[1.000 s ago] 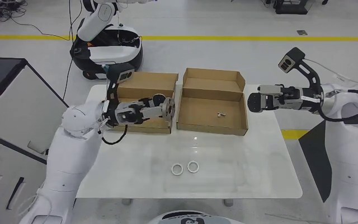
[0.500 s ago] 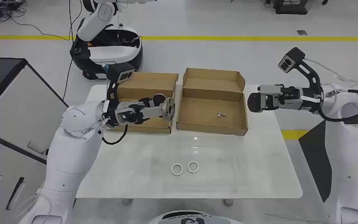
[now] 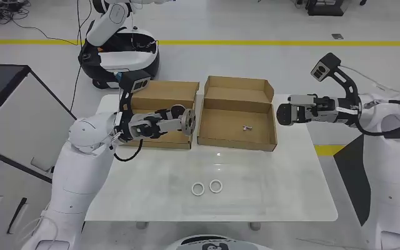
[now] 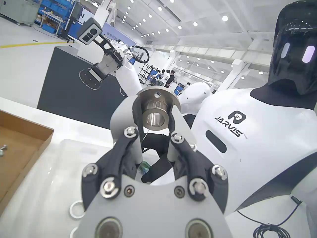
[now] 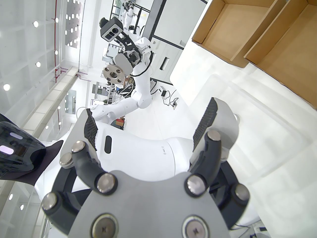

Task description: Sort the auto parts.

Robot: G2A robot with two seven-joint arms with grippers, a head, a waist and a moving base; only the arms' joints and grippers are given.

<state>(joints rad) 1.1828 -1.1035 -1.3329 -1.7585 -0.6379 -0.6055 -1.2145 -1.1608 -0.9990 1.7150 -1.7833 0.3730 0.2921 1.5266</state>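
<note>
My left gripper (image 4: 154,115) is shut on a round metal flanged hub (image 4: 154,110). In the top view it holds that hub (image 3: 188,120) above the seam between the two cardboard boxes, beside the left box (image 3: 164,94). The right box (image 3: 238,103) holds a small bolt (image 3: 246,127). Two white rings (image 3: 198,189) (image 3: 216,185) lie on the white table (image 3: 281,187) near its front edge. My right gripper (image 5: 151,122) is open and holds nothing, hovering past the right box's right side (image 3: 282,115). The hub (image 5: 113,74) also shows far off in the right wrist view.
The two open boxes (image 5: 231,23) (image 5: 284,43) stand side by side at the back of the table. Bare table surface lies in front of them around the rings. A light grey cabinet (image 3: 15,106) stands left of the table.
</note>
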